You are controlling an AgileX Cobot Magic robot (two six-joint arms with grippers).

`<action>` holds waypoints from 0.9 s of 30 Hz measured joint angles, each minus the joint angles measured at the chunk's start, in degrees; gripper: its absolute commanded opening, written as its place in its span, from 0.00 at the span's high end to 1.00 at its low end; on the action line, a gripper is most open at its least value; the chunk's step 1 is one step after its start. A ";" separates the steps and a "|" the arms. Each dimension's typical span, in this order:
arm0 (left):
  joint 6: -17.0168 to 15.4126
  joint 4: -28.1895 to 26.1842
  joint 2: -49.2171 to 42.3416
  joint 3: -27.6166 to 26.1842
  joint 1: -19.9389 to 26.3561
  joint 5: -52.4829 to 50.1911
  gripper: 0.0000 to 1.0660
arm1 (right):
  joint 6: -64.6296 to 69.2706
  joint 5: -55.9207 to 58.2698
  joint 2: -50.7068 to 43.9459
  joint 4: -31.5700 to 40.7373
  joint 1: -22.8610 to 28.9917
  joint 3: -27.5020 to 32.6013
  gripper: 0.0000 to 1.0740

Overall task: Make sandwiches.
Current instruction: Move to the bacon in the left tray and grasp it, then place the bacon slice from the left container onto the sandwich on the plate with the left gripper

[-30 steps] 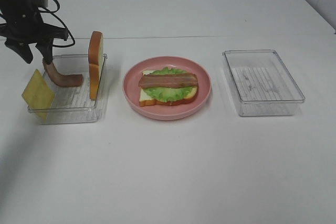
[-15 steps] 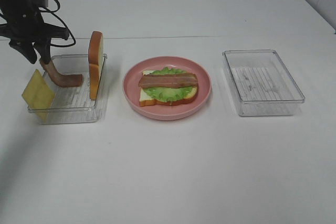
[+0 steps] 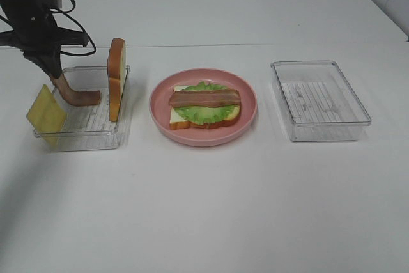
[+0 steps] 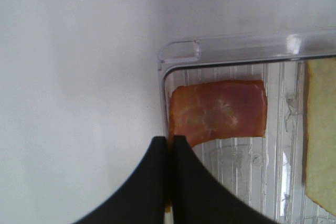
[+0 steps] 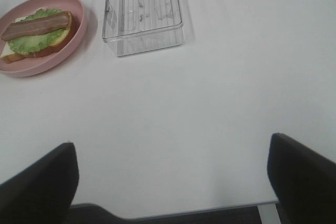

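step: left gripper (image 3: 53, 76) is pinching the raised end of the second bacon strip (image 3: 80, 97) in the left clear tray (image 3: 83, 137); judging it as the pick before carrying over to the plate.
left gripper state: jaws are pressed together on the strip's end, seen close in the wrist view (image 4: 170, 145); grip is at the very tip, right by the tray's corner wall.
right gripper: parked well above bare worktop (image 5: 210, 103), jaws standing wide apart, holding nothing.
sandwich: sitting on the pink plate (image 3: 249, 110) in the middle, so far bread slice (image 3: 204, 119), lettuce (image 3: 203, 112) and one bacon strip (image 3: 204, 98) on top.
left to add: cheese square (image 3: 46, 114) leaning on the tray's outer edge, top bread slice (image 3: 116, 78) standing upright on the tray's plate side.
how to do it well: lifting straight up so the limp strip is clearing the wall; thin end grip could be slipping, so moving slow; laying it beside the first strip, not hanging over the plate rim.
other tray (image 3: 319, 100): looking empty, well apart on the right.
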 measured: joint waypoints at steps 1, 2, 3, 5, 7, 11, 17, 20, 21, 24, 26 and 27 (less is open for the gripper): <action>0.00 0.00 0.00 0.00 0.00 0.00 1.00 | 0.00 0.00 0.00 0.00 0.00 0.00 0.14; 0.00 -0.06 0.00 0.00 0.00 0.00 1.00 | 0.00 0.00 0.00 0.00 0.00 0.00 0.14; 0.00 -0.17 0.00 0.00 0.00 0.00 1.00 | 0.00 0.00 0.00 0.00 0.00 0.00 0.14; 0.00 -0.23 0.00 0.00 0.00 0.00 1.00 | 0.00 0.00 0.00 0.00 0.00 0.00 0.14; 0.00 -0.57 0.00 0.00 0.00 0.00 1.00 | 0.00 0.00 0.00 0.00 0.00 0.00 0.14; 0.00 -1.38 -0.92 0.00 0.00 0.00 1.00 | 0.00 0.00 0.00 0.00 0.00 0.00 0.14; -0.23 -2.86 -5.21 -0.40 0.00 0.00 1.00 | 0.00 0.00 0.00 0.00 0.00 0.00 0.14; -0.23 -3.27 -5.84 -0.40 0.00 0.00 1.00 | 0.00 0.00 0.00 0.00 0.00 0.00 0.14; -0.23 -3.78 -7.10 -0.40 0.00 0.00 1.00 | 0.00 0.00 0.00 0.00 0.00 0.00 0.14; -0.23 -4.47 -9.05 -0.40 -0.06 0.06 1.00 | 0.00 0.00 0.00 0.00 0.00 0.00 0.14; -0.23 -5.04 -10.31 -0.40 -0.23 0.06 1.00 | 0.00 0.00 0.00 0.00 0.00 0.00 0.14; -0.23 -5.56 -11.12 -0.40 -0.46 0.06 1.00 | 0.00 0.00 0.00 0.00 0.00 0.00 0.14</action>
